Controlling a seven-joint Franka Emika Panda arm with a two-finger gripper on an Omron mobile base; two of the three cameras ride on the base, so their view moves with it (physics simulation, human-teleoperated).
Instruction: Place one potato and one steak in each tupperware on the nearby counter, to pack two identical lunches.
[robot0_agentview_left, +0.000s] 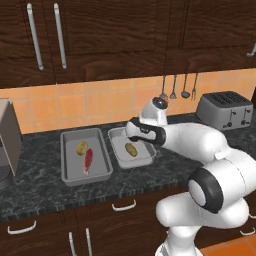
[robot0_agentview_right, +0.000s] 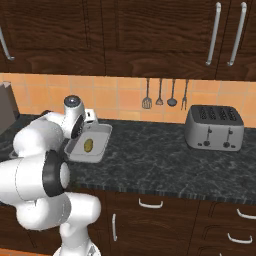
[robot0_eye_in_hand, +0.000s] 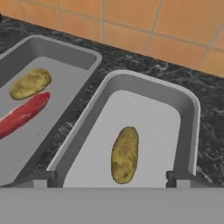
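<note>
Two grey tupperware trays stand side by side on the dark speckled counter (robot0_agentview_left: 40, 192). The larger left tupperware (robot0_agentview_left: 65, 155) (robot0_eye_in_hand: 65, 48) holds a potato (robot0_agentview_left: 82, 148) (robot0_eye_in_hand: 30, 83) and a red steak (robot0_agentview_left: 88, 160) (robot0_eye_in_hand: 22, 114). In the smaller right tupperware (robot0_agentview_left: 119, 160) (robot0_agentview_right: 102, 132) (robot0_eye_in_hand: 148, 81) a second potato (robot0_agentview_left: 131, 149) (robot0_agentview_right: 89, 145) (robot0_eye_in_hand: 124, 153) lies alone on the floor. My gripper (robot0_eye_in_hand: 111, 180) hangs open just above this tray, its fingertips (robot0_eye_in_hand: 43, 178) spread wide apart and holding nothing.
A silver toaster (robot0_agentview_left: 225, 110) (robot0_agentview_right: 214, 127) stands on the counter to the right. Utensils (robot0_agentview_left: 175, 87) hang on the orange tiled wall behind. A grey appliance (robot0_agentview_left: 7, 145) sits at the counter's far left. Dark cabinets run above and below.
</note>
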